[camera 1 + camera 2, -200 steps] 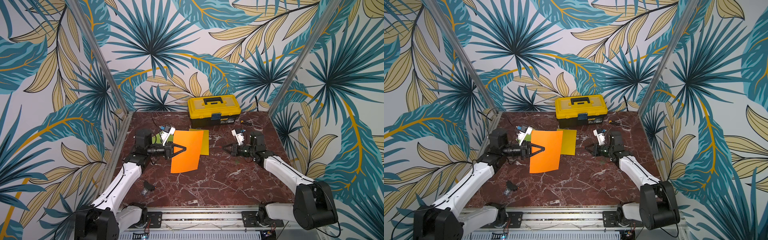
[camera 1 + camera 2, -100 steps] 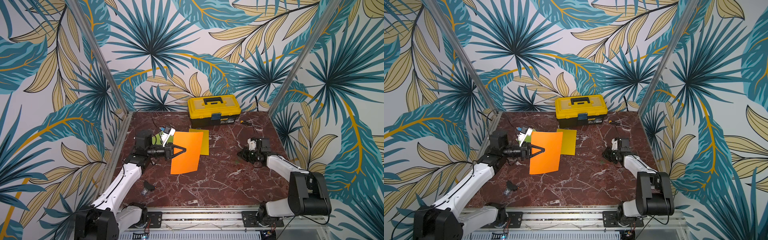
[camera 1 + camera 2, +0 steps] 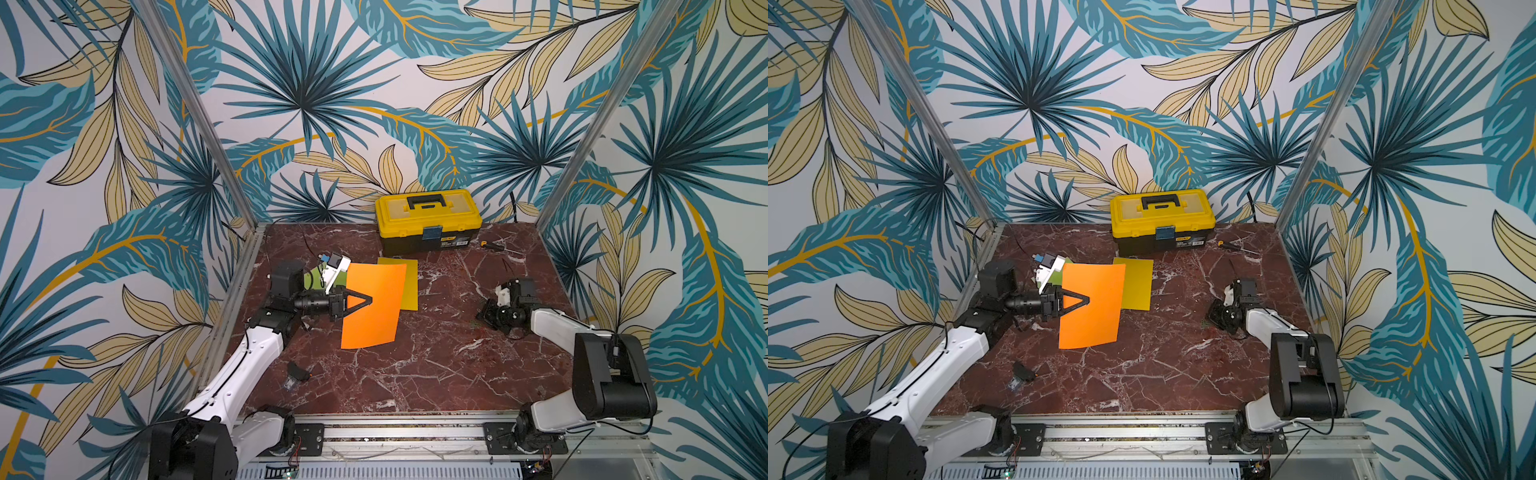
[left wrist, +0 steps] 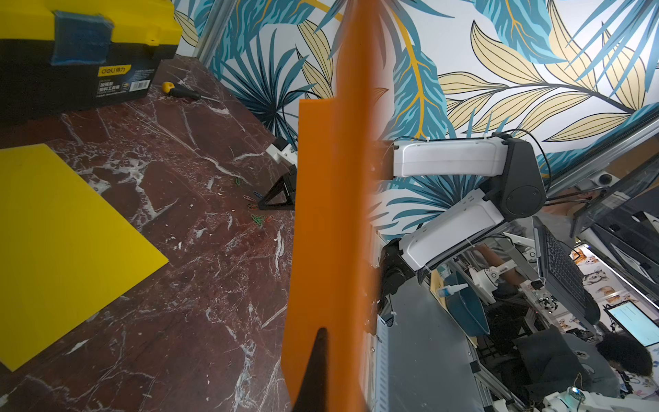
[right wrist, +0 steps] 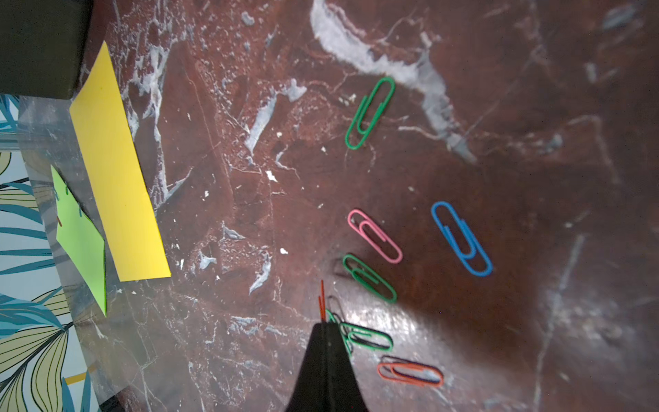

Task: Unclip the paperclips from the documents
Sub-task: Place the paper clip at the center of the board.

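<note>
Right wrist view: the right hand (image 5: 325, 331), pinched shut, points its tip down at the tabletop (image 5: 499, 142), with a red paperclip (image 5: 322, 299) edge-on between its tips. Loose paperclips (image 5: 461, 239) in green, pink, blue and orange lie flat around it, their long axes at mixed angles. In both top views the left hand (image 3: 368, 300) grips the orange sheet (image 3: 374, 328) left of centre, raised, with its long axis running up the frame. Behind it the yellow sheet (image 3: 410, 286) lies flat, and the lime green sheet (image 3: 309, 281) shows partly, further left.
</note>
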`<action>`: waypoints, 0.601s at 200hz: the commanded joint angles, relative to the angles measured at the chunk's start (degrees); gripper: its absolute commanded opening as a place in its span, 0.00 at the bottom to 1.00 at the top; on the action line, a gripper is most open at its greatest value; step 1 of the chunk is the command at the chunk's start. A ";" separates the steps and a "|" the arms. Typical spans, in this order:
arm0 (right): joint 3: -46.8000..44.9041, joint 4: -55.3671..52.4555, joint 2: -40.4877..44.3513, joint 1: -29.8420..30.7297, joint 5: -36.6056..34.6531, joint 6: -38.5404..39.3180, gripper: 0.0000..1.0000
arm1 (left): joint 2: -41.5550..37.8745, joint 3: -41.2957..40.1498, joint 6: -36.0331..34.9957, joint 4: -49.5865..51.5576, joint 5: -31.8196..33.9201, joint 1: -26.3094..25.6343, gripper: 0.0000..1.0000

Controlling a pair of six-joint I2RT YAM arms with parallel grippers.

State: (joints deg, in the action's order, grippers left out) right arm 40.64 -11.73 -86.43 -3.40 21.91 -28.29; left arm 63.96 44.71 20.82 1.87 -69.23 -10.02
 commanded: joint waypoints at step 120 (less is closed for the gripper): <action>1.44 -5.38 1.76 -0.29 -0.06 2.49 0.33 | -1.30 -0.68 -0.97 -1.08 0.11 0.44 0.00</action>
State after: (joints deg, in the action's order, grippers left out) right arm 40.91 -15.05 -86.15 -3.44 21.04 -27.51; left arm 63.64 44.34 20.82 1.89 -69.23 -10.02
